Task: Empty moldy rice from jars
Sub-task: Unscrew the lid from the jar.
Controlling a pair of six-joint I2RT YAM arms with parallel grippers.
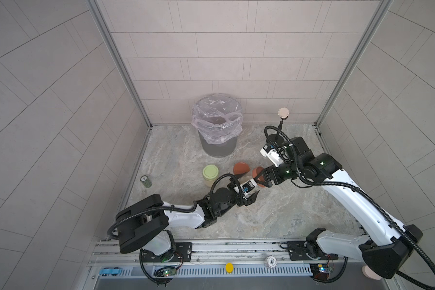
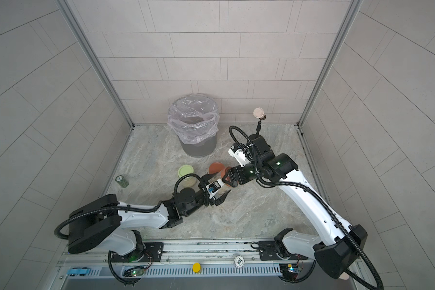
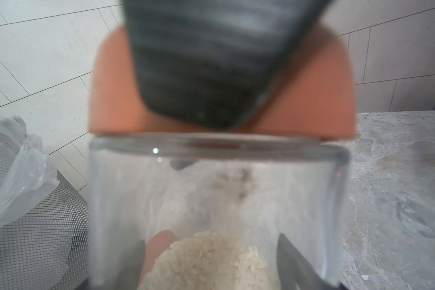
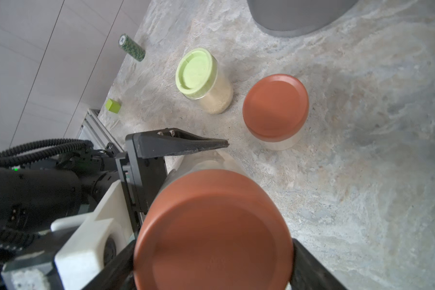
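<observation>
Rust-red lid (image 4: 211, 226) — clenched by right gripper (image 4: 214, 261) | left gripper (image 3: 214, 266) grasping glass jar (image 3: 216, 188) | twist lid squarely, jar steady | bin (image 1: 217, 148) at eleven o'clock

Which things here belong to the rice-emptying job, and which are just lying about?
Job: held red-lidded jar, its rice, standing red-lidded jar, green-lidded jar, lined bin.
Lying about: dark green can, small green block.

Grey lined bin (image 1: 217, 148) at the back, green can (image 1: 146, 181) near left wall
</observation>
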